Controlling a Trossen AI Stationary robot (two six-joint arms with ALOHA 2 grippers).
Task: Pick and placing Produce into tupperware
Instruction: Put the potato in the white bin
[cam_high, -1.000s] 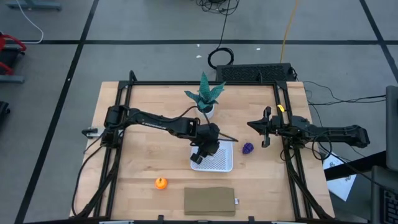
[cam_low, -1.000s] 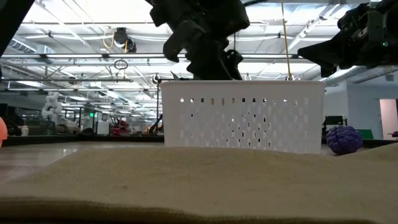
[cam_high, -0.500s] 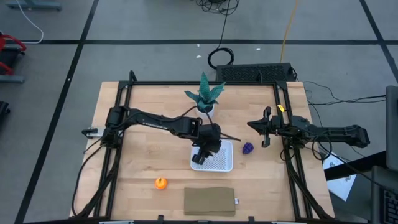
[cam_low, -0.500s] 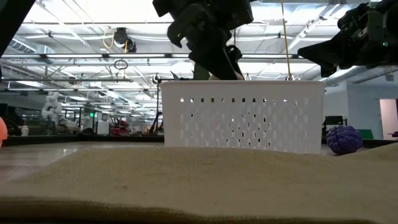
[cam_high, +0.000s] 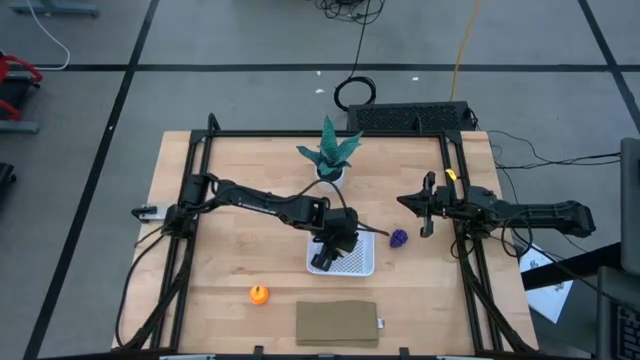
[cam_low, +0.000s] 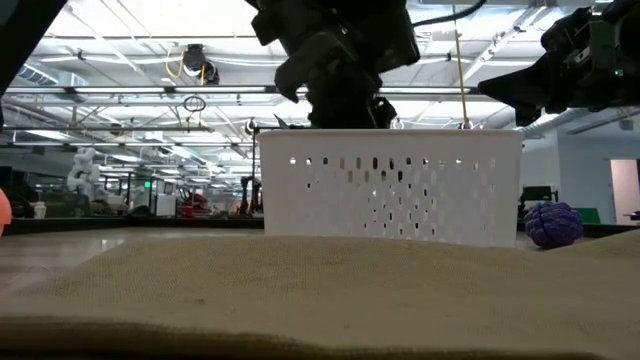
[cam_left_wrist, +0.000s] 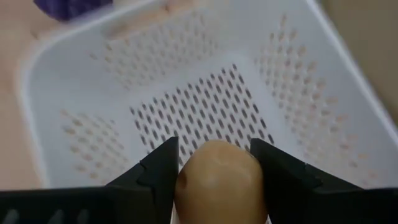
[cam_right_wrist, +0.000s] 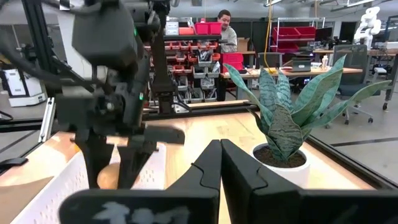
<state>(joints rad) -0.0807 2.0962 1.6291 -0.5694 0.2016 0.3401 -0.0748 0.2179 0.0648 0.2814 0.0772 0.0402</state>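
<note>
Left end effector (cam_left_wrist: 214, 163) clamped on the tan oval produce (cam_left_wrist: 217, 180), poised directly above the white tupperware (cam_high: 358, 262), which sits near the middle of the counter (cam_high: 230, 260), toward its front edge. Mesh floor lies straight below the held piece in the left wrist view, so the drop is plainly downward (no sideways correction looks needed). Tan piece's long axis appears to run along the fingers; not certain.

Right end effector (cam_high: 427, 207) waits over the right edge of the counter, fingers pressed together, empty.

Purple produce (cam_high: 399, 238) rests just beside the tupperware's right wall, nearer the right arm. Orange produce (cam_high: 259, 294) sits toward the front-left, well apart from the container, nearer the left arm.
</note>
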